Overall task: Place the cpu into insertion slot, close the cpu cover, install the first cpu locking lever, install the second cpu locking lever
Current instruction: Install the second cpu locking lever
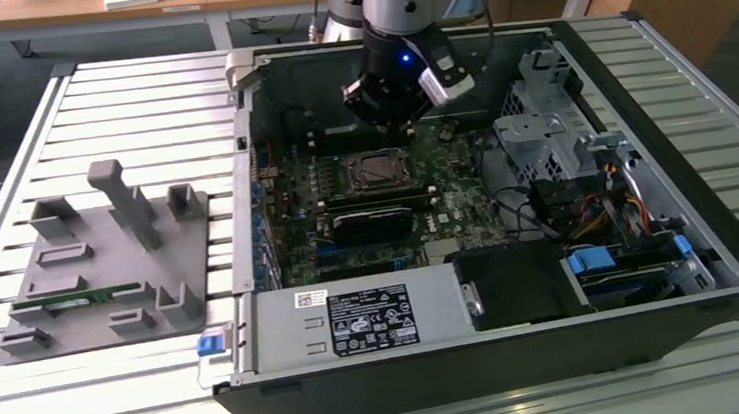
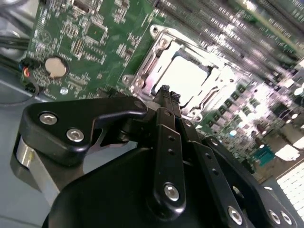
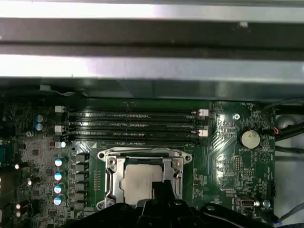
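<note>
**Claw poised over the seated processor inside an open computer case**

Exterior view: the black claw (image 1: 389, 115) of the silver-and-black robot arm (image 1: 395, 4) hangs inside the open black computer case (image 1: 517, 355), just above the green motherboard (image 1: 344, 219) and close beside the socket area. The case lies on a surface of pale metal slats (image 1: 93, 111). Toward the exterior view's left, well apart from the case, a grey moulded fixture tray (image 1: 95, 281) rests on the same surface. A labelled grey power-supply box (image 1: 352, 319) fills the near side of the case.

In both wrist views, the small square cpu with its dull silver-grey top (image 3: 142, 183) lies flat in the square black insertion slot (image 3: 119, 189), whose edge shows only as a narrow dark border around the chip. The thin silver metal cpu cover (image 3: 110, 166) lies down around the chip, its square window framing the metal top. Whether the locking levers are latched cannot be told.

In the second wrist view, the slim black fingers (image 2: 166, 142) of the claw run together to a narrow tip (image 2: 165, 92), pressed closed with no gap and nothing held between them. That tip sits at the edge of the cover, near the chip; contact cannot be confirmed. A round silver coin cell (image 2: 56, 66) sits on the board, apart from the socket.
</note>
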`<state>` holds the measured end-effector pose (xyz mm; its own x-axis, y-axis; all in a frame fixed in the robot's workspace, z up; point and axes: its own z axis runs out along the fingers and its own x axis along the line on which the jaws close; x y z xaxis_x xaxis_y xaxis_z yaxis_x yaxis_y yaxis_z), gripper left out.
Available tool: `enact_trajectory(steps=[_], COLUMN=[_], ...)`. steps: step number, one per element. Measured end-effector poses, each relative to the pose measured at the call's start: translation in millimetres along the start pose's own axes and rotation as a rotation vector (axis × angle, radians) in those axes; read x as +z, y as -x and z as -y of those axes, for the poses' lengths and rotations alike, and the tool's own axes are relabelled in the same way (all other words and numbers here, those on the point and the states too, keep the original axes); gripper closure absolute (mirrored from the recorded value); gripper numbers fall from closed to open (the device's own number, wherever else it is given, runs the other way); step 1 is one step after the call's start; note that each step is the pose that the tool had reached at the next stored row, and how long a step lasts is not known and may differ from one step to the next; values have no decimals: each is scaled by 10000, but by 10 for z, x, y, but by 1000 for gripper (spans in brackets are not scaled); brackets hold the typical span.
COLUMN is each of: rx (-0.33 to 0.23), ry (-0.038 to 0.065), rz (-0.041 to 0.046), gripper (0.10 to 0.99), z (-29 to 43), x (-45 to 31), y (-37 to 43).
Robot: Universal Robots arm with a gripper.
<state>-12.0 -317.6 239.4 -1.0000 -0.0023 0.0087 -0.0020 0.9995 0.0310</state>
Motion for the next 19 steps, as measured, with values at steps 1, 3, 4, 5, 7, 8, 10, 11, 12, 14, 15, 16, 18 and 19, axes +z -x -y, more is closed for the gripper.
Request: enact_trajectory(steps=[1,3,4,5,7,8,10,11,12,14,15,16,18,19], rx=[-1,0,0,-1,0,0,0,0,0,0,0,0,0,0], ry=[-1,-1,1,0,-2,-2,-1,0,-1,0,0,-1,-1,0], rz=[-1,-1,-1,-3,-6,-7,-6,-5,-6,-5,-6,-5,-4,-4], gripper=[980,980,980,980,980,980,980,980,980,980,980,980,980,980], z=[107,147,154,160,177,193,232,255,277,329,353,368,383,383], x=[-4,-1,6,16,28,33,37,37,37,37,36,35,35,36], y=[0,0,0,0,0,0,0,0,0,0,-1,-3,-35,-67])
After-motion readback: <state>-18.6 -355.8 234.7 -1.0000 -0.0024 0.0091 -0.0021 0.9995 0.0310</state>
